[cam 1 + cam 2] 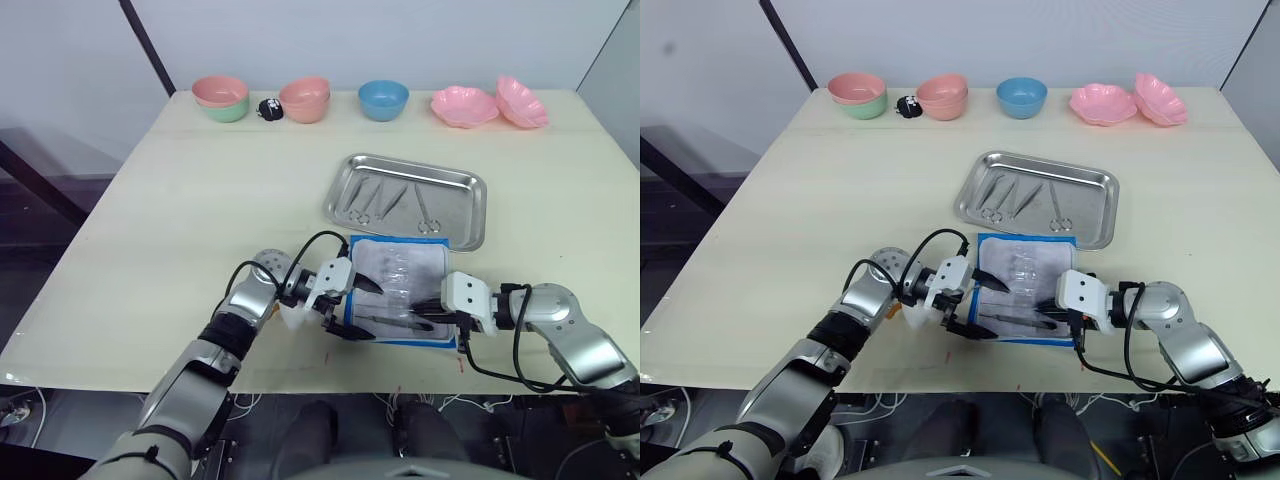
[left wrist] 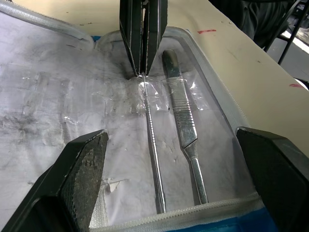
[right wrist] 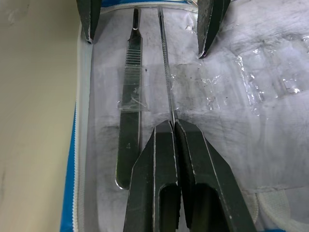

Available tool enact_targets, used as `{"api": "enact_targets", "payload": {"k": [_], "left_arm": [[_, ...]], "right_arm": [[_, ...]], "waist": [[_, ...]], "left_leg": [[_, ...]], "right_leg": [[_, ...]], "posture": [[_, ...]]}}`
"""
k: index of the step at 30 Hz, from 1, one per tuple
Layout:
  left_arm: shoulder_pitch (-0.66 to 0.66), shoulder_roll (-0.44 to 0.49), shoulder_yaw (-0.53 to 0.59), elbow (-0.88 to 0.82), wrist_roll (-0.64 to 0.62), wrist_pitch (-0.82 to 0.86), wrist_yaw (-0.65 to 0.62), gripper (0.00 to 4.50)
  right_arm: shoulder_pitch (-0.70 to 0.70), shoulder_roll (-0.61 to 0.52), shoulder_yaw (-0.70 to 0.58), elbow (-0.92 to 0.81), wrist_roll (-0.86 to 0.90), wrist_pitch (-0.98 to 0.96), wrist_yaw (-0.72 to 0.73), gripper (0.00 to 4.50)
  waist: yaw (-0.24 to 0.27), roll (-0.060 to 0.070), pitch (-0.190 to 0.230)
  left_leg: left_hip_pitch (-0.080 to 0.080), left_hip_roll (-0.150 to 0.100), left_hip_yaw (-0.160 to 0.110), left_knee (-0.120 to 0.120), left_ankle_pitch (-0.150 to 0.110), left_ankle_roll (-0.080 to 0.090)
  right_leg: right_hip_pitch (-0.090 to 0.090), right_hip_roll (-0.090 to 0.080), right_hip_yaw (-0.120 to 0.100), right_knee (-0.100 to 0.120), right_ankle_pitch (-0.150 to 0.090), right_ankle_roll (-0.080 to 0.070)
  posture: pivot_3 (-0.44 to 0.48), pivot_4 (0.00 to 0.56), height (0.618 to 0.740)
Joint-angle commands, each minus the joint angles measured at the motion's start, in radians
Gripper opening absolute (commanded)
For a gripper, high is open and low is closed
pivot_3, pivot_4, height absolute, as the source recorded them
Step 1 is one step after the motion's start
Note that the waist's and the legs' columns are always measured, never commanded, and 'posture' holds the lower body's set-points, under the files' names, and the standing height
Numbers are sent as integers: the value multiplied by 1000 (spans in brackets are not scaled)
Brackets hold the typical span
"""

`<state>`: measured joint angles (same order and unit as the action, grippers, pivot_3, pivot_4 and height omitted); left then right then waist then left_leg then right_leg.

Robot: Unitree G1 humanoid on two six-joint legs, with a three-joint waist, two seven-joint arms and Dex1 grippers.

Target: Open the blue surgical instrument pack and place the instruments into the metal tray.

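The blue surgical instrument pack [image 1: 400,290] is lying unfolded near the front edge of the bench [image 1: 180,230], clear pockets up, with both arms working over its near part. The right pincer [image 3: 173,126] is clamped on the end of a slim probe [image 2: 153,145], its two fingers pressed together around the shaft where it is leaving the plastic pocket, probably so the tool can be slid lengthwise out of the sleeve. The left pincer [image 2: 169,169] is standing with its fingers wide apart, straddling the opposite end of that probe and the flat scalpel handle [image 2: 186,125] lying just beside it; it seems to be pinning the pack's left edge down so the fabric is not dragging along with the pull.

Room at the near side is scarce: the pack's zipped border is sitting close to the bench edge, so the pull would best go sideways or upward.

Just beyond the pack, the metal tray [image 1: 470,225] is already holding several ring-handled instruments [image 1: 385,200] toward its left and middle, leaving bare steel at its right. Farther back, a row of coloured bowls [image 1: 383,98] is lining the far edge, well apart from the work.
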<state>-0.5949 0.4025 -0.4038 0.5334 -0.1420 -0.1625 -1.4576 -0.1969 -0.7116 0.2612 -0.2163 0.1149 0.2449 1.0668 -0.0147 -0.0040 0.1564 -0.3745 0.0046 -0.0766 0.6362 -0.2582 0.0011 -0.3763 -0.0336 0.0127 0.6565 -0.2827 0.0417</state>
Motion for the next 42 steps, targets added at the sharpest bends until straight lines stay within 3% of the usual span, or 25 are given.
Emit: {"api": "enact_targets", "payload": {"k": [1,9,25,42], "left_arm": [[56,39,-33,136,104,65,51,4500],[57,36,-33,138,104,63,53,4500],[53,31,-36,147,107,56,54,4500],[60,29,-39,143,107,57,53,4500]], "right_arm": [[1,-15,6,-60,6,24,12,123],[-37,-31,-5,-144,4,91,2,123],[-15,-120,-48,-152,-6,-4,12,123],[113,-230,-179,-125,36,-135,62,123]], "waist": [[0,0,0],[0,0,0],[0,0,0],[0,0,0]], "left_leg": [[0,0,0,0,0,0],[0,0,0,0,0,0],[-1,0,0,1,0,0],[-1,0,1,1,0,0]], "right_leg": [[0,0,0,0,0,0],[0,0,0,0,0,0],[0,0,0,1,0,0],[0,0,1,1,0,0]], "posture": [[0,150,740],[0,150,740],[0,150,740],[0,150,740]]}}
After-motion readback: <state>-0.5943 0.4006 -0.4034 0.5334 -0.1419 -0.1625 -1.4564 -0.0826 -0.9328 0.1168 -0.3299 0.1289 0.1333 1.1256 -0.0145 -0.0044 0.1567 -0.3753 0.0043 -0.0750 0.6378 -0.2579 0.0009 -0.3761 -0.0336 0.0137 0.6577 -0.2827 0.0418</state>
